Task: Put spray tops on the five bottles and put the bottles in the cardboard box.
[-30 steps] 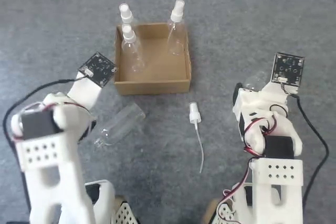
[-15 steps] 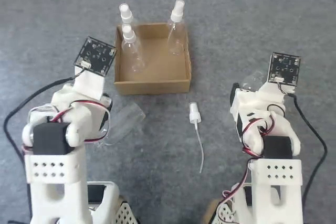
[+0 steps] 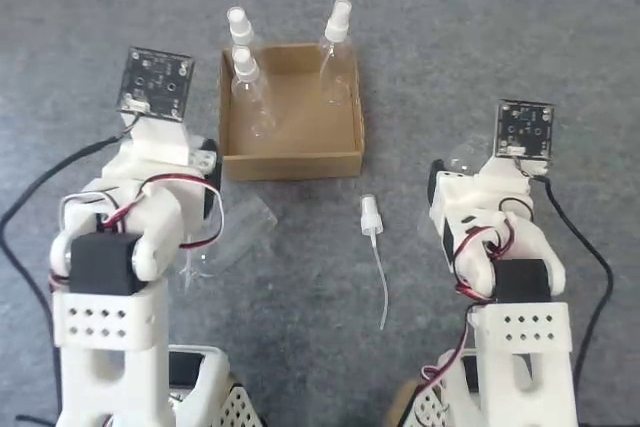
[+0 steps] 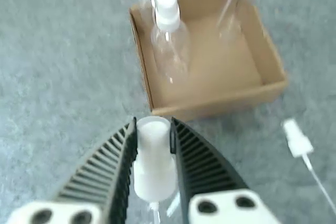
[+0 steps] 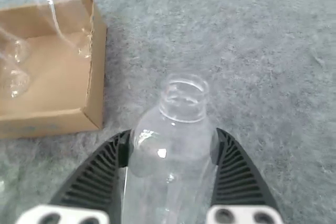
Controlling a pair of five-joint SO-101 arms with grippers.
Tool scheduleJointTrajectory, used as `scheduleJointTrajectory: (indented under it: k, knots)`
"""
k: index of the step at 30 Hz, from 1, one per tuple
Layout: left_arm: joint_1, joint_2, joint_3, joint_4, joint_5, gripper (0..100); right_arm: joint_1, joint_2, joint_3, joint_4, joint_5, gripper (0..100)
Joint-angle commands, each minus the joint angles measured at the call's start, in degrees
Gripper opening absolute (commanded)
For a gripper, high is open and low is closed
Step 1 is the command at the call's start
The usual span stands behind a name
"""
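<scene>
Grips white spray top [image 4: 152, 163] clenched in left pincer [image 4: 153, 129]; grasps open-necked bottle [image 5: 181, 103] in right pincer [image 5: 170, 139]. Btw. arms on bench [image 3: 450, 67]: loose spray top [image 3: 371, 215]; at its 9 o'clock, bare bottle [image 3: 245, 224] on its side. Farther, at 12 o'clock: cardboard box [image 3: 290, 163] w/ topped bottles [image 3: 250, 97] upright.

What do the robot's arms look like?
The left arm and right arm are white, blocky plastic with rows of little holes. Red and black cables loop over them. Each has a black square board on its wrist and black ridged fingers.
</scene>
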Motion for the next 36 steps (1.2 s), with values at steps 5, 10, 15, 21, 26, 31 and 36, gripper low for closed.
scheduleJointTrajectory:
  k: [5,10,15,21,26,31,36]
  knots:
    - [0.35,-1.41,-3.3,-8.35,5.89,1,-2.59,-2.15,1.05,-2.95,2.2,7.6]
    - [0.35,-4.66,-2.95,-9.58,7.82,1,-4.53,-1.98,1.41,-2.59,2.2,7.6]
    - [0.35,-11.08,-2.95,-9.58,7.91,1,-6.55,-2.15,2.37,-3.12,2.2,7.6]
    - [6.51,-12.75,-2.86,-11.08,10.02,1,-6.81,-2.15,2.46,-3.12,2.37,7.6]
    - [10.73,-13.19,-1.01,-16.09,11.6,1,-10.33,-2.15,2.46,-3.12,7.3,7.6]
    - [11.96,-13.19,-0.57,-21.45,15.65,1,-13.05,-2.15,2.55,-3.12,7.82,7.6]
    - [11.96,-13.19,-0.31,-24.62,19.16,1,-14.11,-2.24,2.55,-3.03,7.91,7.6]
